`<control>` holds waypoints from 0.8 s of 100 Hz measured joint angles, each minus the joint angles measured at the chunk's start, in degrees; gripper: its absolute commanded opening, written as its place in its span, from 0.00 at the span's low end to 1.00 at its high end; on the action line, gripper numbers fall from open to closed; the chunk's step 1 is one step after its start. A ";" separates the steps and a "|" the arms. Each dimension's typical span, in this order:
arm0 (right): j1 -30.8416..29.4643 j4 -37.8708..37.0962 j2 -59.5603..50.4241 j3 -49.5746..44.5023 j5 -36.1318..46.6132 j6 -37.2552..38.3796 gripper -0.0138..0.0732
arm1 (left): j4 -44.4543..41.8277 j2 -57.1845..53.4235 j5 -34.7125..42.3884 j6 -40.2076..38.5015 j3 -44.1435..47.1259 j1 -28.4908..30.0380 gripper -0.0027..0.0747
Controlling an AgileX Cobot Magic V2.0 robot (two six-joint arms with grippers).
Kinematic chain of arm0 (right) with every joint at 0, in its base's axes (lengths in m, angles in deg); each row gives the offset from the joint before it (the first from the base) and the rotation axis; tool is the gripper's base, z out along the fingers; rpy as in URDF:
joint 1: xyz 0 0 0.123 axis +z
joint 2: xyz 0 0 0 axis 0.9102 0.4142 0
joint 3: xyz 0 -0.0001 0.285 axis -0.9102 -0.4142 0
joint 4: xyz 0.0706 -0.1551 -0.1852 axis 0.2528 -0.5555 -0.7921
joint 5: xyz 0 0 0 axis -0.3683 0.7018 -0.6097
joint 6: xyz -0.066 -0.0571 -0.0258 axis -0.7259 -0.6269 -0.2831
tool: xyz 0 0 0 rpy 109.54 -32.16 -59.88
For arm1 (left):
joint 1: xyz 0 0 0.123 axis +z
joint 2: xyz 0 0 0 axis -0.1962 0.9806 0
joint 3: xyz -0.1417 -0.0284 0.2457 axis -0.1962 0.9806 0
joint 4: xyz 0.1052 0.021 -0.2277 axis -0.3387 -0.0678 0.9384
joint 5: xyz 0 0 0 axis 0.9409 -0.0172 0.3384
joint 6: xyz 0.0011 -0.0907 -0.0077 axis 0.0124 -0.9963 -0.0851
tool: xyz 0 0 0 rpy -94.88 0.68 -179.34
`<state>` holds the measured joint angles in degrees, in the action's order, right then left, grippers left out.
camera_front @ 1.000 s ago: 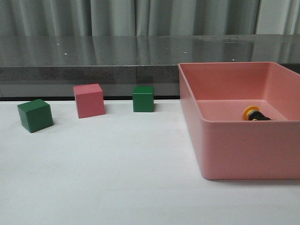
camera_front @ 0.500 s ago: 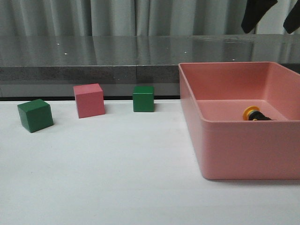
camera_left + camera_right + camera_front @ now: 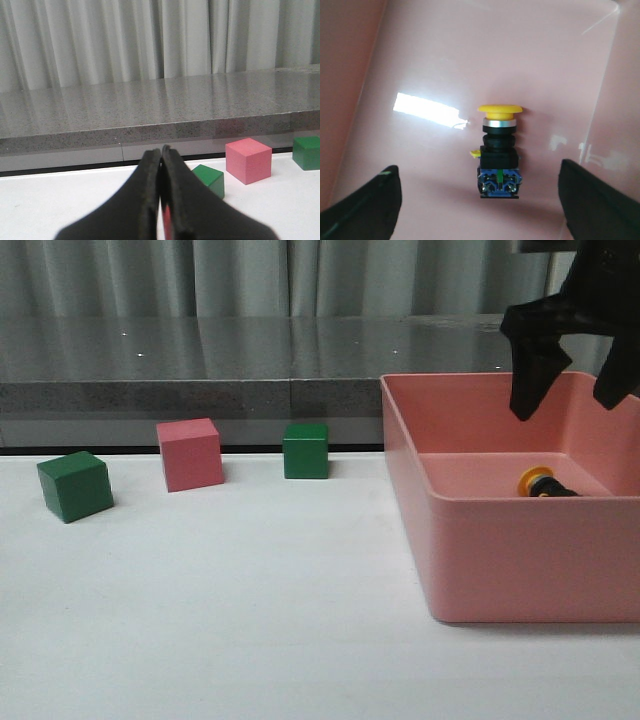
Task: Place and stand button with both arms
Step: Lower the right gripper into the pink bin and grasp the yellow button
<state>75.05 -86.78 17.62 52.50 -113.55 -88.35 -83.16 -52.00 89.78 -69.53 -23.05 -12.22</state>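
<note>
fingers point(image 3: 533, 390) of my right arm hang wide apart above the pink bin point(image 3: 500, 560), where the button point(image 3: 499, 150) lies on its side; next comes lowering to straddle it. left fingers point(image 3: 161, 195) pressed together.

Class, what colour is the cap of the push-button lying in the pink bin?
Yellow. The button cap shows best in the right wrist view.

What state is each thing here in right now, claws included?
Yellow-capped push-button: lying on its side in the bin.
Pink plastic bin: upright on the table, holding only the button.
Right gripper: open, above the button.
Left gripper: shut, empty.
</note>
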 measured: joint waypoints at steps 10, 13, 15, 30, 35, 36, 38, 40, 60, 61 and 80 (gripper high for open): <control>0.00 -0.26 2.58 0.13 0.00 0.00 0.88 | 0.00 0.00 0.00 0.00 0.00 0.00 0.01; 0.00 -0.66 3.37 0.13 0.00 0.00 0.88 | 0.00 0.00 0.00 0.00 0.00 0.00 0.01; 0.00 -0.66 3.97 0.13 0.00 0.00 0.88 | 0.00 0.00 0.00 0.00 0.00 0.00 0.01; 0.00 -0.66 8.22 0.13 0.00 -0.13 0.88 | 0.00 0.00 0.00 0.00 0.00 0.00 0.01; 0.00 -1.08 9.43 0.13 0.00 -0.13 0.88 | 0.00 0.00 0.00 0.00 0.00 0.00 0.01; 0.00 -1.08 9.72 0.13 0.00 -0.13 0.88 | 0.00 0.00 0.00 0.00 0.00 0.00 0.01; 0.00 -1.21 10.18 0.13 0.00 -0.13 0.88 | 0.00 0.00 0.00 0.00 0.00 0.00 0.01; 0.00 -1.21 10.44 0.13 0.00 -0.13 0.88 | 0.00 0.00 0.00 0.00 0.00 0.00 0.01; 0.00 -1.69 13.49 0.13 0.00 -0.13 0.85 | 0.00 0.00 0.00 0.00 0.00 0.00 0.01; 0.00 -1.69 13.46 0.13 0.00 -0.13 0.84 | 0.00 0.00 0.00 0.00 0.00 0.00 0.01; 0.00 -1.93 13.51 0.25 -0.26 0.78 0.41 | 0.00 0.00 0.00 0.00 0.00 0.00 0.01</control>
<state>75.05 -88.72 31.13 52.75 -113.81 -87.57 -83.16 -52.00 89.78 -69.53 -23.05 -12.22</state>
